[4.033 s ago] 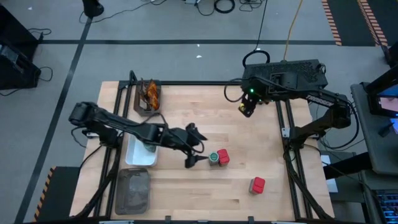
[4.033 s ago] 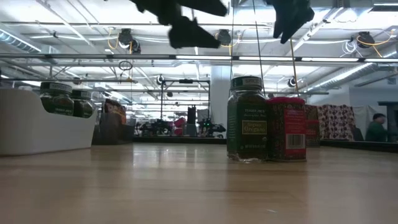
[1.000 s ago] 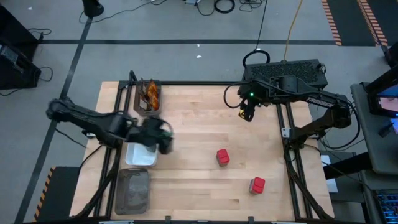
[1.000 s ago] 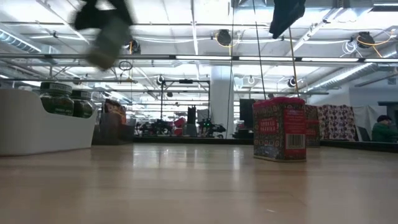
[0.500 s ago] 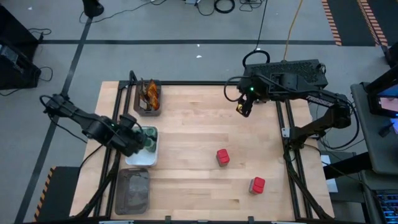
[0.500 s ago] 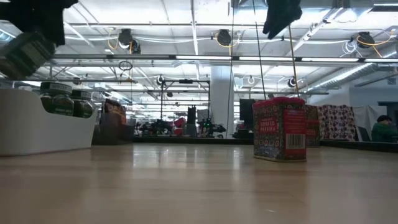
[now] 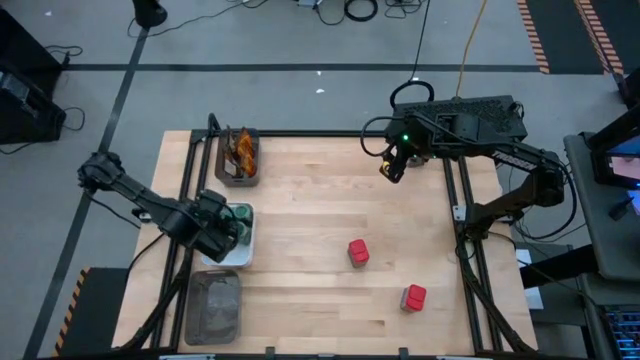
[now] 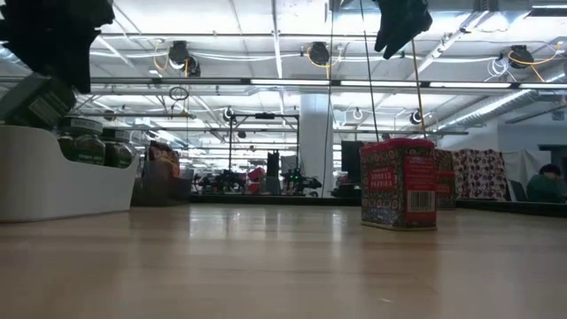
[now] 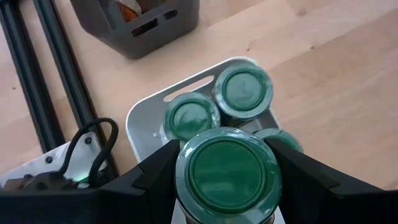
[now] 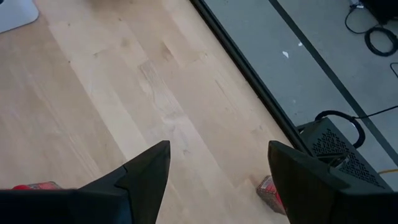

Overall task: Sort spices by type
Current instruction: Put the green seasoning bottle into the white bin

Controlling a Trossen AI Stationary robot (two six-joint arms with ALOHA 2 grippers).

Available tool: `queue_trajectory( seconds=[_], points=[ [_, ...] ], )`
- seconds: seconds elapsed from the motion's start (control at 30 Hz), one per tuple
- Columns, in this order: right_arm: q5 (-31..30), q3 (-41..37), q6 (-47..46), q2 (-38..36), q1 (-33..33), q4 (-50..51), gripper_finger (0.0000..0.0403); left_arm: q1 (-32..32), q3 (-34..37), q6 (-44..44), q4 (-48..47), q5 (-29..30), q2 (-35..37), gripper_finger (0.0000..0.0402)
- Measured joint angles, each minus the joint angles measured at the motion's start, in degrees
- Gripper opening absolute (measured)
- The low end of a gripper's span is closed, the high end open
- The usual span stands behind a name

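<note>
My left gripper (image 7: 226,229) hangs over the white tray (image 7: 236,258) at the table's left, shut on a round jar with a green lid (image 9: 227,168). Three more green-lidded jars (image 9: 242,91) stand in that tray. In the low view the held jar (image 8: 35,96) is tilted above the tray's jars (image 8: 89,143). Two red boxy packets (image 7: 358,251) (image 7: 413,297) stand on the wood to the right. Brown-orange sachets (image 7: 240,150) fill a dark bin at the back left. My right gripper (image 7: 391,170) hovers open at the far right, holding nothing. My left gripper pinches the jar between its two fingers (image 9: 157,176), on opposite sides of the body just under the green lid (image 9: 186,186). The fingers come from above, slanting down. The jar hangs clear above the tray, tilted (image 8: 35,96).
A grey rectangular tray (image 7: 213,306) lies at the near left corner. The black frame rails (image 7: 186,200) run along the table's left and right sides. Bare wood stretches between the white tray and the red packets.
My left gripper has carried the jar toward the table's left edge, to above the white tray. It has sunk a little and tipped further downward. The jar has come into its hold.
</note>
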State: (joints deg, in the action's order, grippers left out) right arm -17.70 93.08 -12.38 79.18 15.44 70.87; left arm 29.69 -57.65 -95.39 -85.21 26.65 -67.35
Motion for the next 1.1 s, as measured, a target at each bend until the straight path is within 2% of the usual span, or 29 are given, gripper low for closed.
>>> queue_trajectory(
  seconds=[0.47,0.8,0.93,1.1],
  points=[
    [0.01,0.0,0.08,0.0,0.0,-0.28,0.0254,6.69,0.0,-14.98,-4.13,5.73,-9.24,0.0215],
    [-0.01,0.0,1.07,0.0,0.0,-1.31,0.0254,8.23,0.19,-19.09,-4.68,8.54,-16.29,0.0215],
    [-0.01,0.0,1.44,0.0,0.0,-1.29,0.0254,9.12,3.7,-23.86,-2.25,8.64,-17.07,0.0215],
    [-0.01,0.0,2.09,0.0,0.0,-1.25,0.0254,9.84,6.19,-24.31,0.96,10.12,-16.85,0.0215]
  ],
)
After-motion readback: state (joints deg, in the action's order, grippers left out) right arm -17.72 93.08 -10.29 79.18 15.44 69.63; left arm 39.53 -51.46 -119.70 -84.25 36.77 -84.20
